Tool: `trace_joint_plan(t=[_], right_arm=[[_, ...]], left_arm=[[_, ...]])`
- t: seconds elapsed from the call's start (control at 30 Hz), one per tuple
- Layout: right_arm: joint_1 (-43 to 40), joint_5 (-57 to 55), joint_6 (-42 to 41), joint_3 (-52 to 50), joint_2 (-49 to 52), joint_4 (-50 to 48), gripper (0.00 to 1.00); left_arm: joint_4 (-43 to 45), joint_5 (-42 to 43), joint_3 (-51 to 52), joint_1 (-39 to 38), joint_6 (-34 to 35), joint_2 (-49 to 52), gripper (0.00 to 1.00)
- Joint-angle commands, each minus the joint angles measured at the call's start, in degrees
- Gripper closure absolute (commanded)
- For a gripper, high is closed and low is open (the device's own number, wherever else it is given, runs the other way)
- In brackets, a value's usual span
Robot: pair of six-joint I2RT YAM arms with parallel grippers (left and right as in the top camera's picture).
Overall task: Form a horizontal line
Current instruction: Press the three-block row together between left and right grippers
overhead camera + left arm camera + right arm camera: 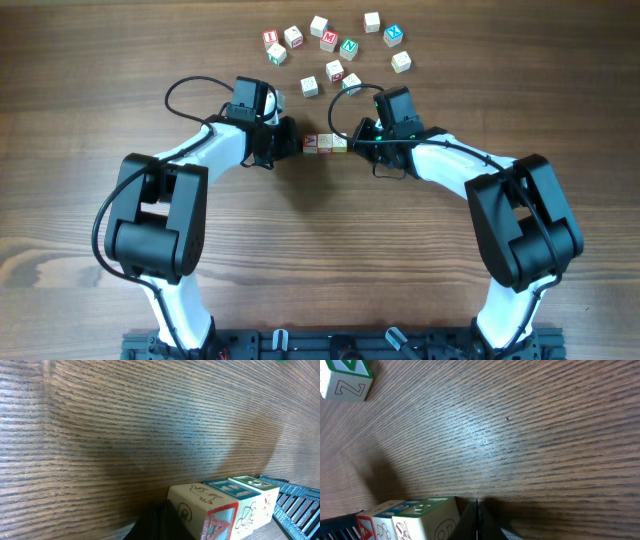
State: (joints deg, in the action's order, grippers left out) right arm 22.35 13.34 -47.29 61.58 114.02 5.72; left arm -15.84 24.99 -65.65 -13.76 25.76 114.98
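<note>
Presently, the short horizontal line of three small pale wooden alphabet cubes is lying near the middle of the brown wood-grain table, between the two arms. The cubes are sitting side by side and touching, with their faces flush. The cube with the red-framed face is sitting at the end nearest the left arm, a blue-topped cube is sitting in the middle, and a green-edged one is closing the far end.

The black left gripper is resting at the red end of the row. Its jaws are clenched together with nothing between them, and in the left wrist view the dark fingertips are touching that end cube.

The black right gripper is standing at the opposite end. Its jaws are likewise pressed tight, showing only a thin seam in the right wrist view, and are grasping nothing. They are sitting just beside the end cube; whether they are touching it cannot be told.

A loose cluster of similar pale letter cubes is lying scattered on the far side of the table, apart from the row. One of these, a green-topped cube marked Z, is showing in the right wrist view.
</note>
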Motion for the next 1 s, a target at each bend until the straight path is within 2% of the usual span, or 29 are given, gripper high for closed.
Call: trace_joint_plan(t=[0.0,0.97], right_arm=[[-0.72,-5.42,0.81,-3.91,5.01,3.32,0.96],[-0.72,-5.18,0.83,-3.91,5.01,3.26,0.96]], left_arm=[[-0.87,-1.84,1.16,-0.28,0.17,3.17,0.96],[0.24,-1.86,1.16,-1.62,0.61,3.17,0.96]])
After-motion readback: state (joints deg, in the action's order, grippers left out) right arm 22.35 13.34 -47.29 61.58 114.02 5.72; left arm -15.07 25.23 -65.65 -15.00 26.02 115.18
